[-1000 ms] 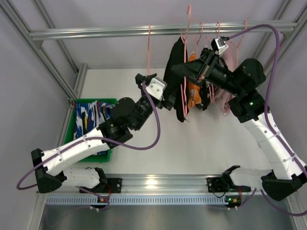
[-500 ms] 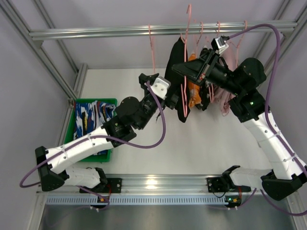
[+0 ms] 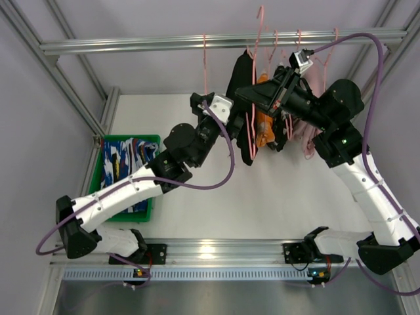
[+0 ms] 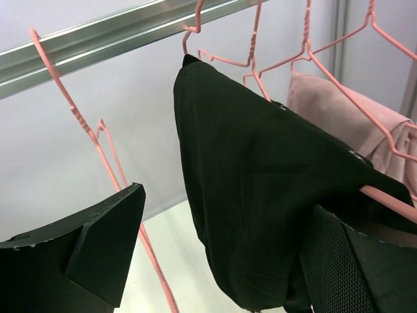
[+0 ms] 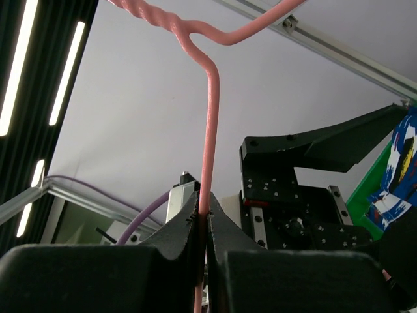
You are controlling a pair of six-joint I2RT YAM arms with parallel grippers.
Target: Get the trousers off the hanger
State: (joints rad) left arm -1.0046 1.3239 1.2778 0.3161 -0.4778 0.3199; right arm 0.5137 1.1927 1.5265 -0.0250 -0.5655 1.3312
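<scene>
The black trousers [image 3: 241, 92] hang folded over a pink hanger [image 3: 253, 128] held off the rail. My left gripper [image 3: 235, 131] is open beside them. In the left wrist view the black trousers [image 4: 260, 189] hang between the spread fingers [image 4: 98, 254], close to the right one. My right gripper [image 3: 251, 98] is shut on that hanger. The right wrist view shows the hanger's wire [image 5: 212, 130] pinched between the right gripper's [image 5: 204, 218] tips. The blue printed trousers [image 3: 125, 161] lie in a green bin [image 3: 98, 172].
An aluminium rail [image 3: 164, 44] crosses the back, carrying an empty pink hanger [image 3: 205, 65] and others with an orange garment [image 3: 264, 128] and a pink garment [image 4: 339, 111]. Frame posts stand at both sides.
My left arm has moved forward, bringing its open jaws around the lower part of the black trousers. The right arm has held still on the hanger.
</scene>
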